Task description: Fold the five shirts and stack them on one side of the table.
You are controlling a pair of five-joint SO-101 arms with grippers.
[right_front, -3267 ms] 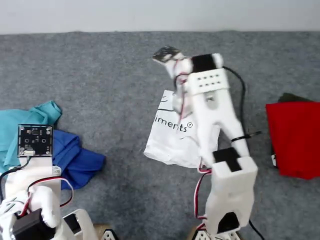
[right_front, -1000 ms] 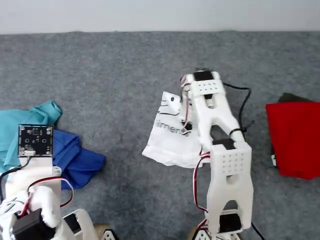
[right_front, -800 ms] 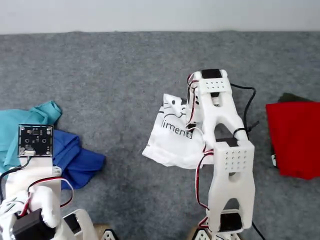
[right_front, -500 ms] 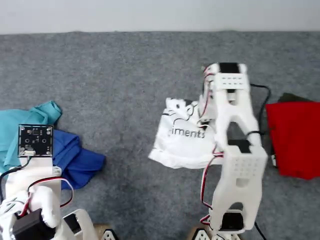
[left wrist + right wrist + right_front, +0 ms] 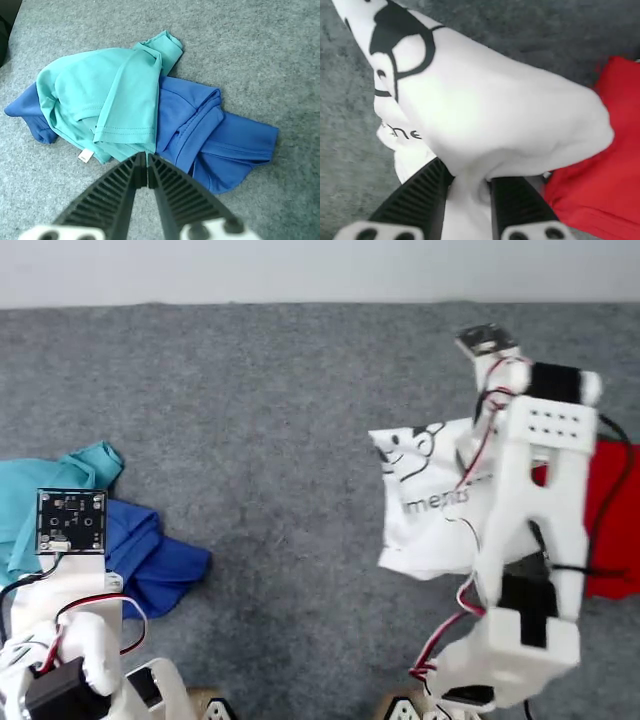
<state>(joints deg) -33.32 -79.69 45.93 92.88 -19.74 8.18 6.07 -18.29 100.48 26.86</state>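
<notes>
My right jaws pinch the bunched white shirt, held partly over the red shirt on my right side of the worktop. I should lower it square onto the red, laying it flat before releasing. My left jaws rest pressed together above the teal shirt.

Smooth matt cloth, the white shirt (rough felt table).

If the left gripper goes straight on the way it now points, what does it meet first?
Most likely the left gripper meets the teal shirt near its hem, where it overlaps the blue shirt; depth is unclear.
</notes>
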